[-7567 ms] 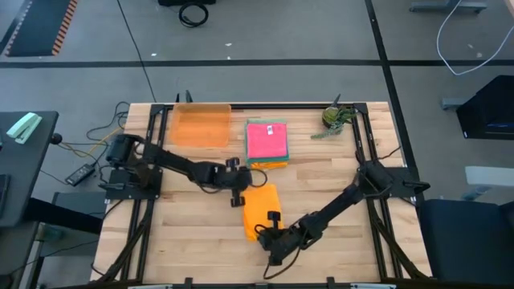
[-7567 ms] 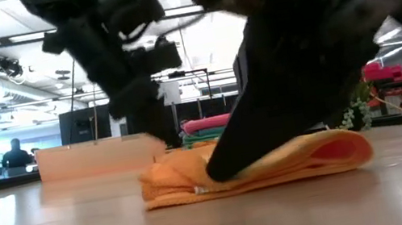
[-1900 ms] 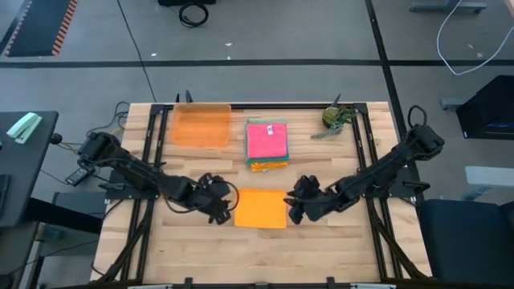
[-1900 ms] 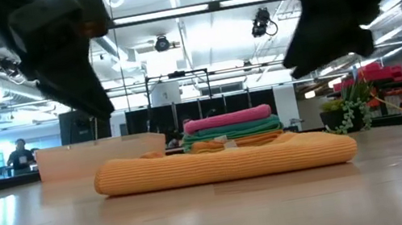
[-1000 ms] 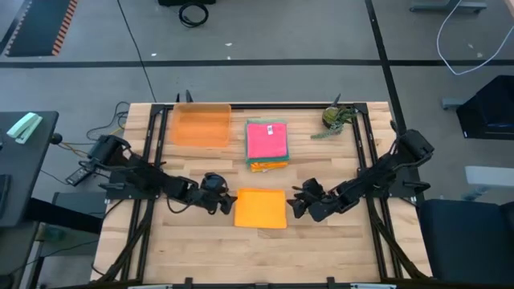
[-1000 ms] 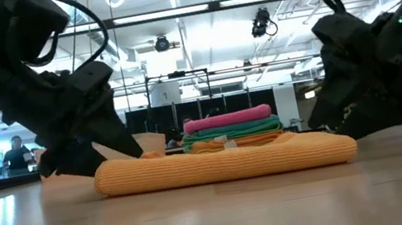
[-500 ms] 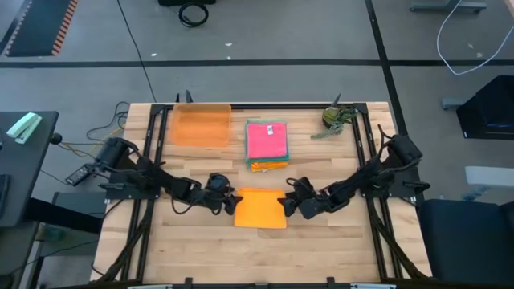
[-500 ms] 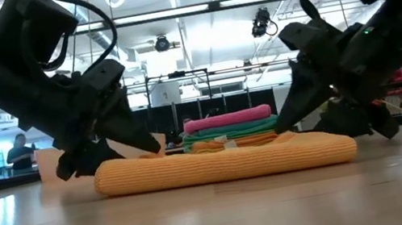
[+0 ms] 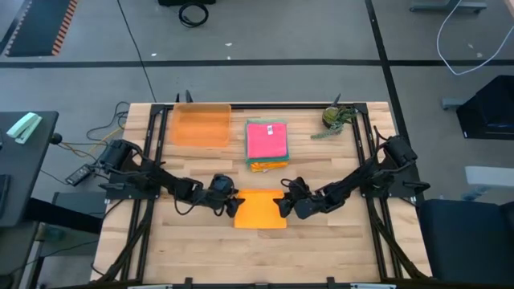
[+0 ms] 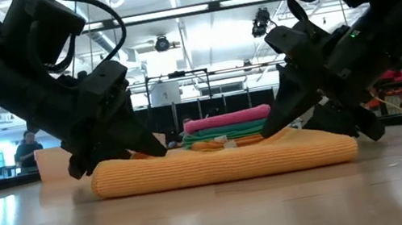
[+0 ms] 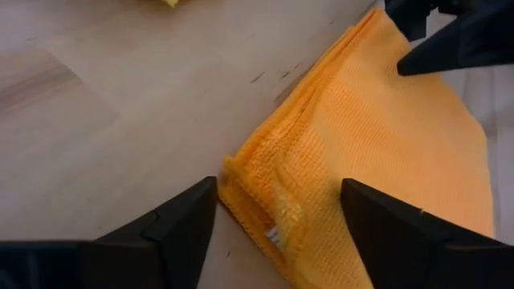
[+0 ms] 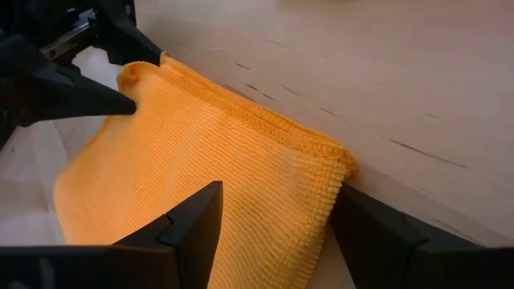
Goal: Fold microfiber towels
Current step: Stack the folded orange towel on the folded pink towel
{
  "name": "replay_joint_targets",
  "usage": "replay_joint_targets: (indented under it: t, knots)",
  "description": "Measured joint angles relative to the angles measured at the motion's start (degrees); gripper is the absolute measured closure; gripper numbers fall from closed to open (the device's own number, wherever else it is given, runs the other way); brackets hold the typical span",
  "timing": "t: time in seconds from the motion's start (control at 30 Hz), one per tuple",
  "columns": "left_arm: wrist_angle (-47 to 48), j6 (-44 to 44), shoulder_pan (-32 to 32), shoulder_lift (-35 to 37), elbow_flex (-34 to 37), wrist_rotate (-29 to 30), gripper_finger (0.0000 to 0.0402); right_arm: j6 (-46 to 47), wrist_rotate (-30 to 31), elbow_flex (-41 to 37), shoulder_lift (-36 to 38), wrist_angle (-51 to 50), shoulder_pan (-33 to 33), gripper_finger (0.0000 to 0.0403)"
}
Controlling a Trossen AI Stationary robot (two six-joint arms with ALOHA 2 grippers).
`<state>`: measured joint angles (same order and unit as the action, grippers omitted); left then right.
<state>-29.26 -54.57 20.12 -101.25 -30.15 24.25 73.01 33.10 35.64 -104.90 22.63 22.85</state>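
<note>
Both grippers closing in since earlier frame: left gripper [image 9: 235, 205] and right gripper [image 9: 280, 203], fingers spread, straddling folded orange towel [image 9: 260, 209] corners, frame centre.

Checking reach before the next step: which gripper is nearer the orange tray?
Left. The left gripper, open at the folded orange towel's left corner, sits below the orange tray; the right gripper, open at the towel's right corner, lies farther.

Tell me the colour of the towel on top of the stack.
Pink; clearest in the high view.
</note>
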Motion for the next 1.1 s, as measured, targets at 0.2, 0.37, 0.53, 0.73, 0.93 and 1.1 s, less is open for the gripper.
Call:
replay_joint_targets:
  t: [0.2, 0.37, 0.53, 0.73, 0.93, 1.1]
  knots:
    - [1.6, 1.9, 0.5, 0.0, 0.0, -0.1, 0.0205, -1.4, -0.3, 0.0, -0.1, -0.3, 0.0, 0.0207]
    - [1.5, 6.2, 0.5, -0.1, 0.1, -0.2, 0.0301, -3.2, -0.7, 0.4, -0.2, -0.5, 0.1, 0.0257]
    - [-0.8, 8.5, 0.6, -0.2, 0.1, -1.5, 0.0386, -7.0, -0.1, 2.2, -0.5, -1.1, 0.1, 0.0309]
    - [-2.0, 10.1, 0.7, -0.2, 0.2, -1.6, 0.0367, -11.3, 0.7, 3.6, -0.5, -0.6, 0.2, 0.0371]
    - [-3.0, 10.8, 0.8, -0.2, 0.2, -1.5, 0.0388, -12.1, 2.2, 3.7, -0.4, -0.5, 0.4, 0.0396]
    - [-3.5, 13.3, 0.9, 2.2, 0.2, -1.0, 0.0388, -12.7, 4.7, 3.7, 0.6, -1.0, 1.7, 0.0398]
